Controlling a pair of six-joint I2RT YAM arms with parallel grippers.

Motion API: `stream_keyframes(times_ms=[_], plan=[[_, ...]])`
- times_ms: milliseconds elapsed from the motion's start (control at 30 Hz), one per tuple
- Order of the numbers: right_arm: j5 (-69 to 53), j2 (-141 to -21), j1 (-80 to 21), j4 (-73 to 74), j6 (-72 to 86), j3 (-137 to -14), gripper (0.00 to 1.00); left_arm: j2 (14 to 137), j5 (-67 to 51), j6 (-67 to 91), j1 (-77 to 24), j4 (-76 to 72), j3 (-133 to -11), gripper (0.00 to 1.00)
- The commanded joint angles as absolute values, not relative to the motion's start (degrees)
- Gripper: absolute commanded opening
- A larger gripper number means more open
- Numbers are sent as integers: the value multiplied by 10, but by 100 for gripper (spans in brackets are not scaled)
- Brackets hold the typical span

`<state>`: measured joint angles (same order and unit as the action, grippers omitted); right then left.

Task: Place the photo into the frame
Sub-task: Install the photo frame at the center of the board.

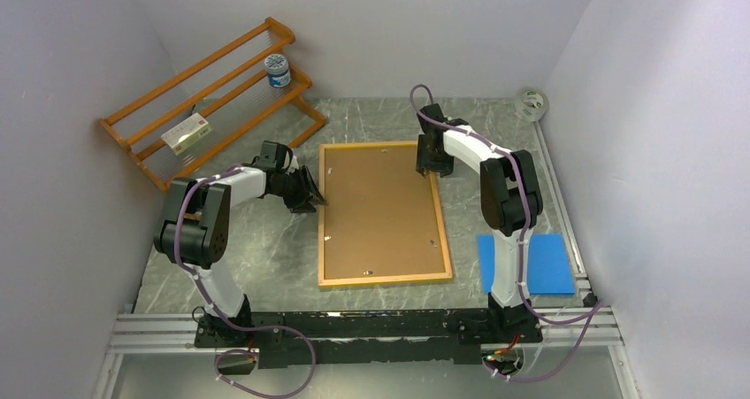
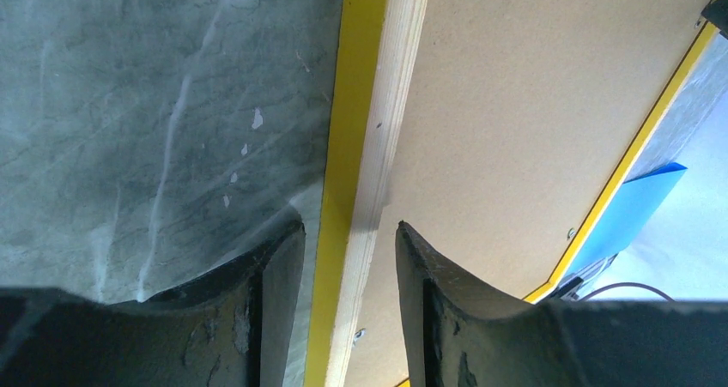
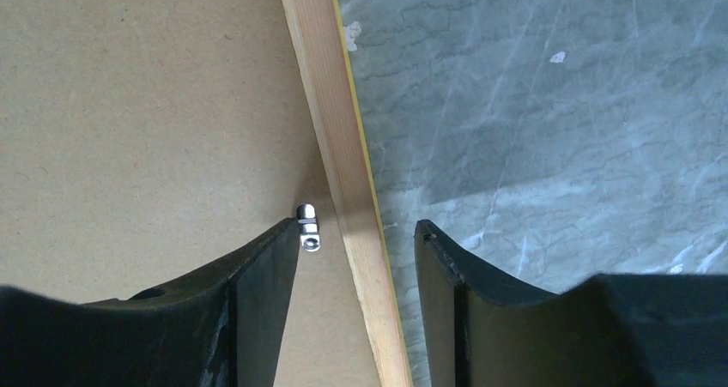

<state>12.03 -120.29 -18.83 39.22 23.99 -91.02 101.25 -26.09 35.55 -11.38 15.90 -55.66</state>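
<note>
Loosely, left gripper (image 2: 348, 228) and right gripper (image 3: 356, 224) straddle the frame (image 1: 386, 279).

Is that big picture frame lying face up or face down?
Face down. The frame shows its brown backing board, plain wood rim and a metal clip upward; its yellow front edge meets the table.

The left arm (image 1: 208, 231) and right arm (image 1: 506, 200) look like twins: smooth white shell links joined by chunky black joint housings. A thin purple cable (image 1: 413, 96) loops along each one down to the black bases (image 1: 221, 328). The left end effector (image 2: 348, 232) and right end effector (image 3: 356, 228) each have two matte black fingers (image 2: 275, 301), curved, tapering to blunt tips, scuffed and dusty at the edges.
</note>
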Motion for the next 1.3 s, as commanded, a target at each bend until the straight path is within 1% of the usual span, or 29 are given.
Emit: stream_keyframes(times_ms=[0, 67, 233, 467, 733, 800, 833, 967, 1067, 1167, 1267], plan=[[111, -1212, -186, 391, 219, -927, 54, 1025, -263, 338, -112, 162, -574, 49], [111, -1212, -184, 388, 222, -926, 51, 1025, -264, 337, -112, 162, -574, 49], [106, -1208, -181, 387, 229, -919, 36, 1024, -265, 335, -112, 162, -574, 49], [81, -1193, -178, 374, 238, -894, 21, 1022, -265, 337, -112, 159, -569, 49], [47, -1165, -177, 353, 243, -877, 16, 1014, -259, 337, -112, 162, -570, 49], [46, -1155, -175, 353, 247, -877, 17, 1013, -256, 336, -112, 164, -571, 49], [49, -1150, -175, 355, 250, -878, 20, 1011, -255, 336, -112, 164, -572, 50], [75, -1130, -173, 373, 269, -897, 40, 1004, -245, 334, -112, 169, -573, 54], [73, -1112, -174, 378, 282, -906, 49, 1001, -243, 332, -111, 172, -574, 55], [37, -1097, -174, 365, 301, -906, 52, 1002, -243, 333, -110, 171, -575, 56], [-39, -1093, -182, 316, 340, -887, 50, 1005, -241, 334, -109, 171, -578, 57]])
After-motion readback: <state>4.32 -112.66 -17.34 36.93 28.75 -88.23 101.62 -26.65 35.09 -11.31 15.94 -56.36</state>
